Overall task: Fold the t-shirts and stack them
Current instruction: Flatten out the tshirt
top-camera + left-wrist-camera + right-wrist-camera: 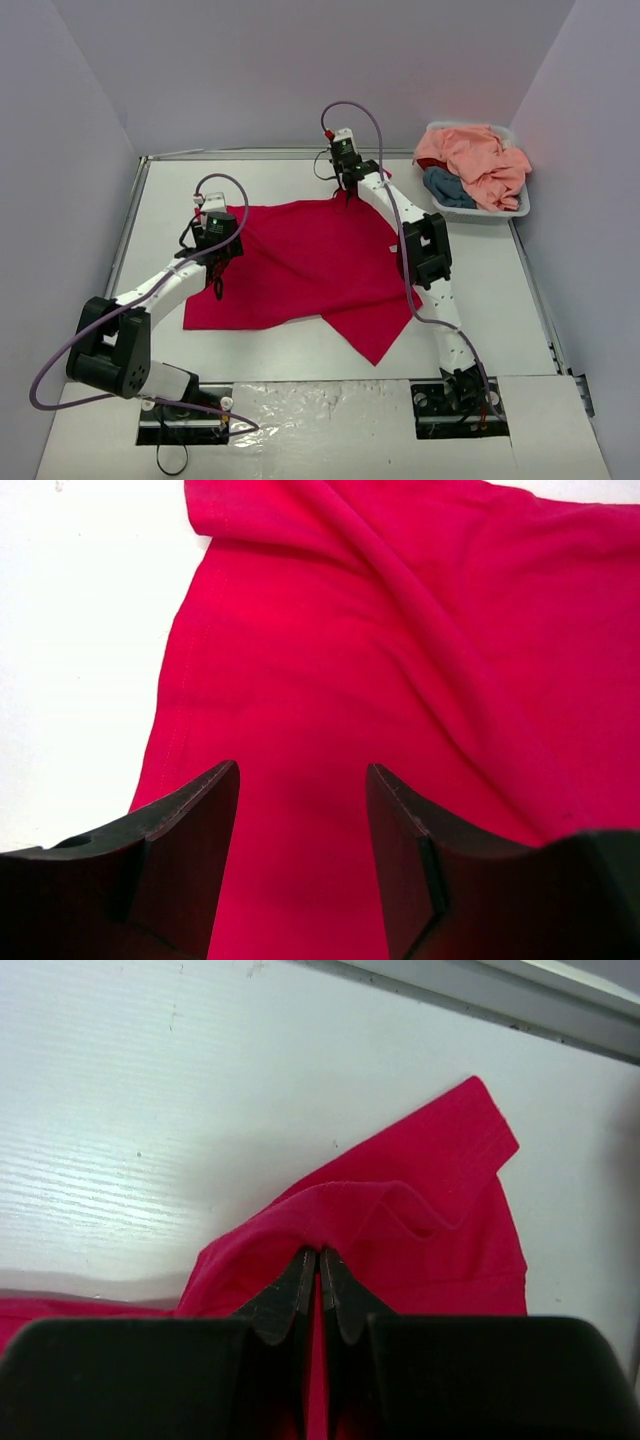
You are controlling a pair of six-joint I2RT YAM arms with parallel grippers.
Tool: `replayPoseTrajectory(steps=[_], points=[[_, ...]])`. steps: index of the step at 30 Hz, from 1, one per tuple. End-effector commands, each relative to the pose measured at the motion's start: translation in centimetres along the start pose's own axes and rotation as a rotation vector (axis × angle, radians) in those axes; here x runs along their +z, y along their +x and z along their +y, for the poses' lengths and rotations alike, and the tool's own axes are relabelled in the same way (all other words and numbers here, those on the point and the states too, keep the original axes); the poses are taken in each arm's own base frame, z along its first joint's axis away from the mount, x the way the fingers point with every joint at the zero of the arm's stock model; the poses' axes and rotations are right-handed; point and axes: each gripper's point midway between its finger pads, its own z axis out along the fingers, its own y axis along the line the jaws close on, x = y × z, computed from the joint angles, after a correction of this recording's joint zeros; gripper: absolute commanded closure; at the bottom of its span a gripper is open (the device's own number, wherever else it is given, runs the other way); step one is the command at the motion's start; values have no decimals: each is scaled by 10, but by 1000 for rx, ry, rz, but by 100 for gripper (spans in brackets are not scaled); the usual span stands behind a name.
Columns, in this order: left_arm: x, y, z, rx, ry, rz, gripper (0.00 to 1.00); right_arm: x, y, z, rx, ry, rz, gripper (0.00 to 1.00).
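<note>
Right gripper (318, 1260) tight on crimson t-shirt (440, 1240)

Robot lab test cell, not a home: white table (250, 350) boxed by plain grey panels (300, 70) at 9, 12, 3 o'clock; left arm (160, 285) and right arm (445, 310) bolted at 6 with loose purple cables (222, 176); red t-shirt (300, 270) and basket (500, 214) on top.

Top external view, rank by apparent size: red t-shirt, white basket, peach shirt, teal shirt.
1. red t-shirt, spread out
2. white basket
3. peach shirt, bunched, nearly as big as the basket
4. teal shirt, mostly buried, so its true size is unclear
</note>
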Motion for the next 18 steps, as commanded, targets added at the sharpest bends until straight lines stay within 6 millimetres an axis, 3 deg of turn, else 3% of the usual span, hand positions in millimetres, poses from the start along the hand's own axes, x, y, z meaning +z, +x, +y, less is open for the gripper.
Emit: replayPoseTrajectory(steps=[1, 18], points=[[0, -8, -7, 2, 19, -28, 48, -5, -20, -4, -17, 33, -42, 100], [8, -1, -16, 25, 28, -6, 48, 18, -41, 13, -46, 12, -128, 100]])
